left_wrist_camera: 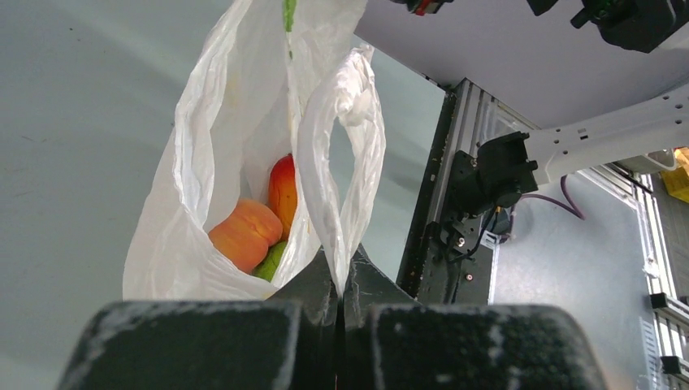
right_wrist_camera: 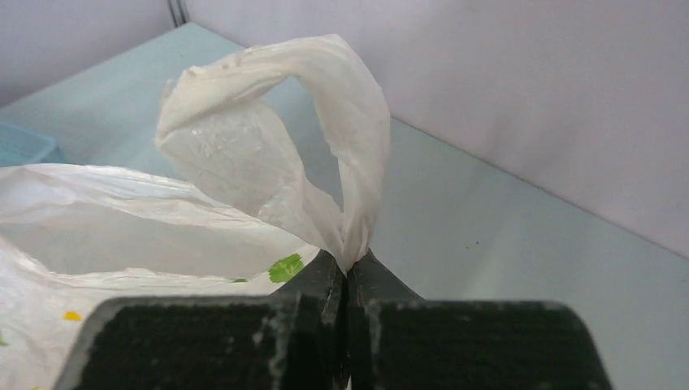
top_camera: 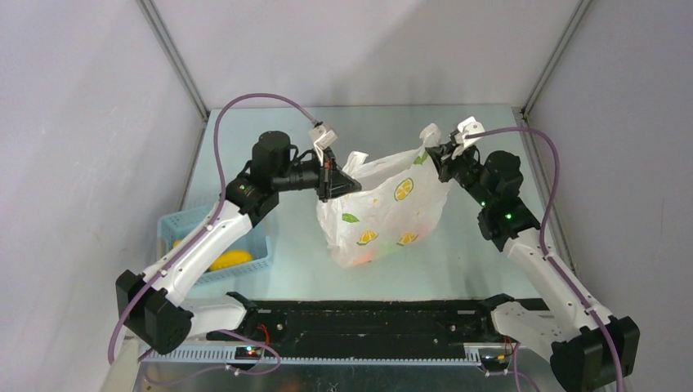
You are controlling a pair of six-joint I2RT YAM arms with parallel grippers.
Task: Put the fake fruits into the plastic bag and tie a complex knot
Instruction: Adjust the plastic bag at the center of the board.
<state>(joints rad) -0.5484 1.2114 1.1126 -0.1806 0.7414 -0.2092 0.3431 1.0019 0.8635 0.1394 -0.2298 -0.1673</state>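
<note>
The plastic bag (top_camera: 384,214) hangs stretched between my two grippers above the table, white with yellow-green fruit-slice prints. My left gripper (top_camera: 350,184) is shut on the bag's left handle (left_wrist_camera: 337,146). My right gripper (top_camera: 437,155) is shut on the right handle loop (right_wrist_camera: 325,122), which curls above the pinch. Inside the bag lie the fake fruits: a peach one (left_wrist_camera: 244,233), a red-orange one (left_wrist_camera: 283,191) and a green one (left_wrist_camera: 272,260). A long yellow fruit (top_camera: 229,260) rests in the blue basket. No knot shows; both handles are apart.
A light blue slatted basket (top_camera: 186,224) stands at the left beside the left arm. A black rail (top_camera: 368,318) runs along the near edge between the arm bases. Walls enclose the table on three sides.
</note>
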